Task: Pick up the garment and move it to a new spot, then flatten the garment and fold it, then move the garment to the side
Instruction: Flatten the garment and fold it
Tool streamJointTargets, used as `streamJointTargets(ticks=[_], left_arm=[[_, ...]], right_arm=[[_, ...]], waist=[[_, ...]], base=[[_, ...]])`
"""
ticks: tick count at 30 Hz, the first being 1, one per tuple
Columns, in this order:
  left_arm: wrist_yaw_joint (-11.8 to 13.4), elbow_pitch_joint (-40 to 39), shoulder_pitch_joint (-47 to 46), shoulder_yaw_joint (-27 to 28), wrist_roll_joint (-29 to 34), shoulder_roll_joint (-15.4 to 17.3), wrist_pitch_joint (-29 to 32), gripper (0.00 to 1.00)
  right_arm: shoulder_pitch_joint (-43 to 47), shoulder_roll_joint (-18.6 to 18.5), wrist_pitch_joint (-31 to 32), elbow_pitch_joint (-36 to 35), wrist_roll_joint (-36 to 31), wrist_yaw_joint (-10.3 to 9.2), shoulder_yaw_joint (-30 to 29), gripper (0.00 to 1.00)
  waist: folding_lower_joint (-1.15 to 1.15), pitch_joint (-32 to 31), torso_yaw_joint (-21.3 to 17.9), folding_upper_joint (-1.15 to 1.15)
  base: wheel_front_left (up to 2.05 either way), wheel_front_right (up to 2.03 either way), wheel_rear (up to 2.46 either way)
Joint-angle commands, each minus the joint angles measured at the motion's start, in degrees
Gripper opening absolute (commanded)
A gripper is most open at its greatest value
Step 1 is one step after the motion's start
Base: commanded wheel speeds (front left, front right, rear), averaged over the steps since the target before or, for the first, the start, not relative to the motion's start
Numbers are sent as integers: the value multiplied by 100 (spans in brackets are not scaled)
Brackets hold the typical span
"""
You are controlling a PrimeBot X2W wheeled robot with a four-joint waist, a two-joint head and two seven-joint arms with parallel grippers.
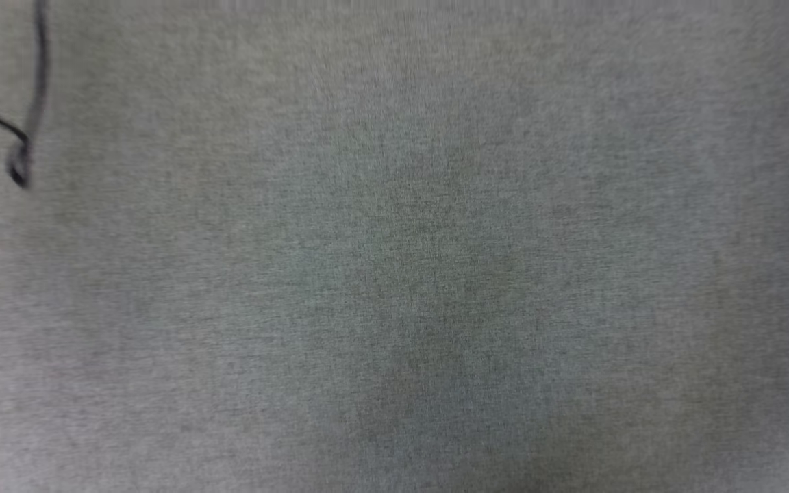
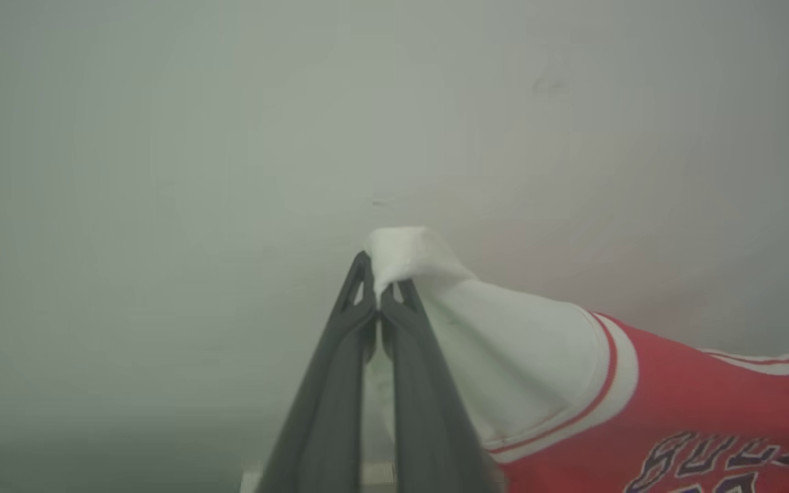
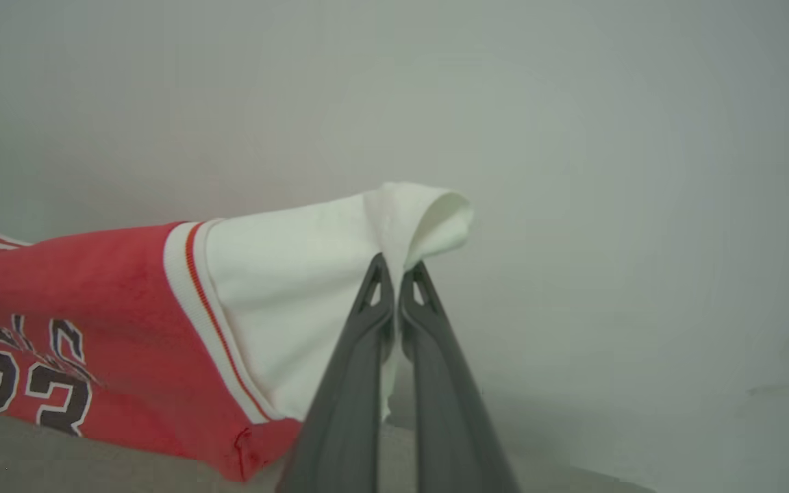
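**Both grippers pinch the jersey by its sleeves**

We see the left gripper [image 2: 379,291] with its two long dark fingers pressed together on a bunched fold of one white short sleeve [image 2: 518,342] of the garment [image 2: 675,397], a red jersey-style shirt with red-white striped trim. The right gripper [image 3: 398,274] is clamped the same way on the other white sleeve [image 3: 285,287]. The red body [image 3: 93,287] runs sideways from each sleeve (black, white-outlined letters and "23" on the chest). Its lower edge sits just above a grey surface; we cannot tell whether it touches. Our head view is blurred: a grey woven cloth surface [image 1: 394,274] with a thin black cord [image 1: 35,89] at upper left.
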Motion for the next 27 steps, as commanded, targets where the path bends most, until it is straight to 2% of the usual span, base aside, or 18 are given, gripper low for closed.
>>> streamJointTargets(ticks=[1, 7, 15, 16, 20, 25, 26, 27], left_arm=[[-66, 139, 286, 21, -104, -47, -73, 0], [-286, 472, 1491, 30, -371, -256, -301, 0], [-329, 407, 3716, 177, -675, -555, -388, 0], [-329, 407, 3716, 177, -675, -555, -388, 0], [-258, 156, 4949, 397, -813, -620, -396, 0], [-113, -380, 6450, 517, -870, -591, -398, 0], [-19, -640, 6956, 529, -897, -513, -386, 0], [-19, -640, 6956, 529, -897, -513, -386, 0]], right_arm=[[278, 62, -72, 117, 108, -6, 76, 0], [1524, 41, -221, 243, 461, -6, 418, 0], [3616, -122, -25, -187, 1101, -6, 838, 0], [3616, -122, -25, -187, 1101, -6, 838, 0], [4720, -285, 189, -587, 1429, -6, 1007, 0], [6090, -485, 472, -1163, 1709, -6, 850, 0], [6573, -531, 614, -1439, 1735, -6, 733, 0], [6573, -531, 614, -1439, 1735, -6, 733, 0]], waist=[[-1, -311, 41, 0], [-1, -1288, 168, 0], [-1, -2694, 255, 0], [-1, -2694, 255, 0], [-1, -3271, 293, 0], [-1, -3774, 347, 0], [-1, -3856, 341, 0], [-1, -3856, 341, 0]], base=[[0, 0, 0], [0, 0, 0], [0, 0, 0], [0, 0, 0], [0, 0, 0], [0, 0, 0], [0, 0, 0], [0, 0, 0]])
